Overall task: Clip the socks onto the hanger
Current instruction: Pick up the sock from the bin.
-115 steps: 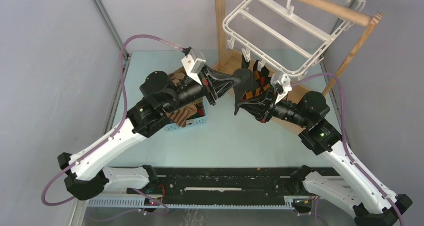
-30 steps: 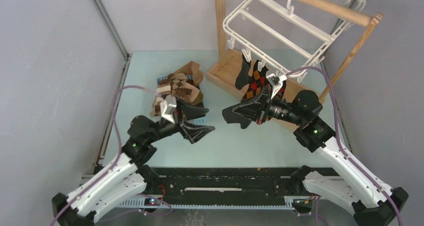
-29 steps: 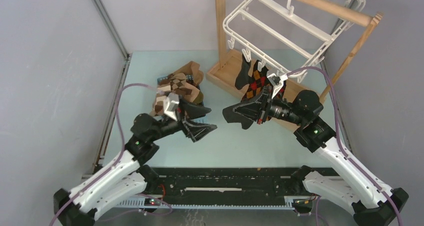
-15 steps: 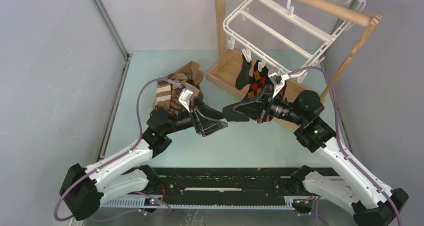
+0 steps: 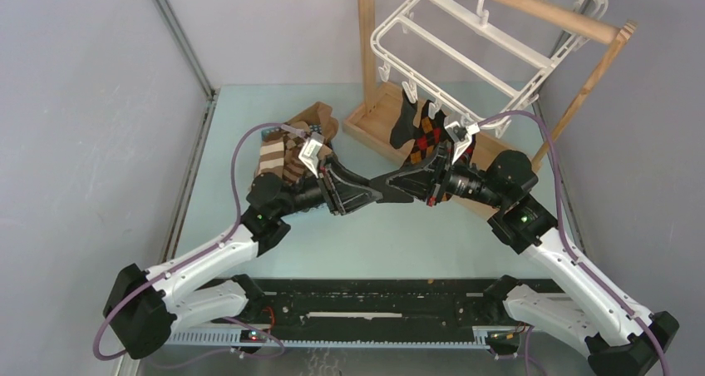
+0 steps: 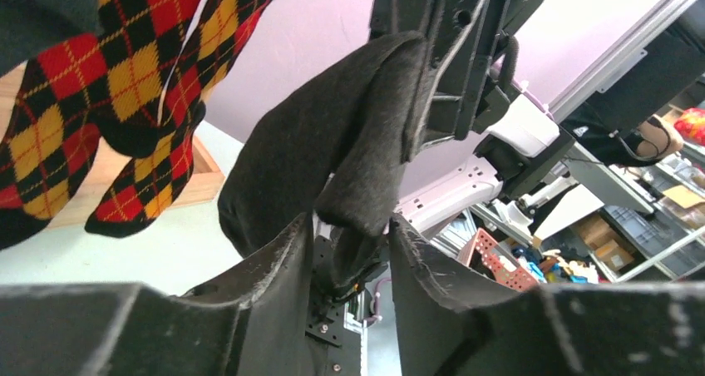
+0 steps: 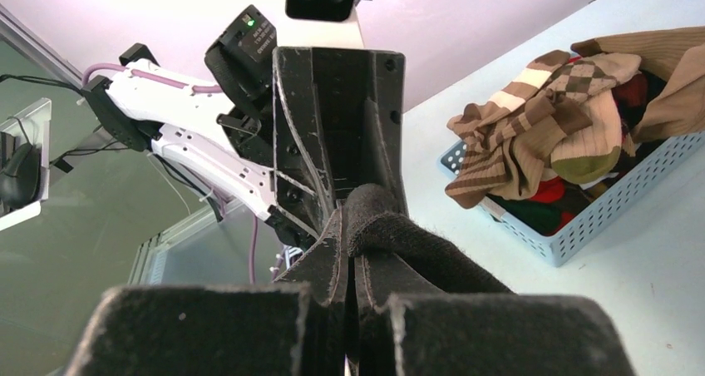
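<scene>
R claw [image 7: 349, 235] clenched on black sock [image 6: 332, 143], L claw [image 6: 347, 226] half-parted astride its free end, both arms reaching inward, meeting above worktop [image 5: 374, 243].

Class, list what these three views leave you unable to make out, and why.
- Left wrist view: whether the left hand presses the black sock or only flanks it; the fold fills the gap.
- Top view: the left arm covers the blue basket; in the right wrist view brown socks hide its floor.
- Top view: the upper edge cuts off the hanger; its clips are too small.
</scene>
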